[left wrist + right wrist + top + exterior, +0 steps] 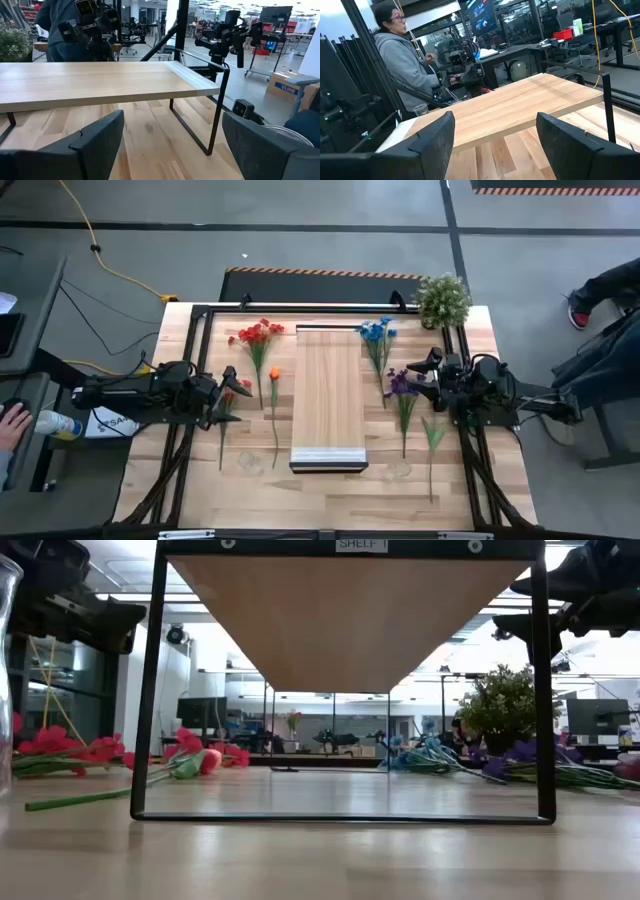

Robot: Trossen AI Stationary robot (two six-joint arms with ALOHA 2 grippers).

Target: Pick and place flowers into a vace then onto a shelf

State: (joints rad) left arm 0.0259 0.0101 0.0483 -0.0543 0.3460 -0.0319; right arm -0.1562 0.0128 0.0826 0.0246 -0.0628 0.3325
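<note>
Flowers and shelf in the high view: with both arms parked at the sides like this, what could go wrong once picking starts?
1. The stems lie close together beside the shelf: the red flowers near the orange flower, so the open left gripper may snag two.
2. The open right gripper hovers by the purple flower; its thin stem could slip.
3. Either arm might clip the raised shelf's frame.

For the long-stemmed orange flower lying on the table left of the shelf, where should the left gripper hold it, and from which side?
Probably at mid-stem, from straight above. The orange flower lies flat, its thin green stem running toward the table's near edge, beside the raised light-wood shelf. The open left gripper is already close; fingers should straddle the stem crosswise, avoiding the head.
</note>
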